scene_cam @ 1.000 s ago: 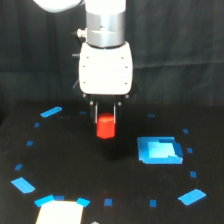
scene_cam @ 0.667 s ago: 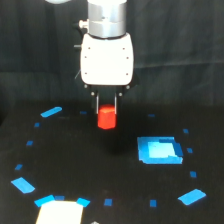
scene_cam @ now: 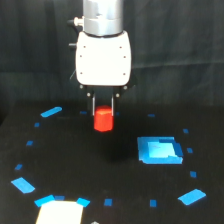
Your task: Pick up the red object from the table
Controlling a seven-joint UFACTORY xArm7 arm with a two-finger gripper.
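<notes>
You had one small red-orange cylinder block (scene_cam: 103,119), clamped in the one white hand (scene_cam: 103,111) above the black matte bench (scene_cam: 115,175); one blue square patch (scene_cam: 159,150); no legible writing.

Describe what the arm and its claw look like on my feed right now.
A silver-grey cylindrical arm segment tops a boxy white housing with rounded corners, dotted with small dark screw marks. A small grey fitting sticks out at the exterior view's left. Below hangs the claw: two thin dark parallel fingers.
</notes>
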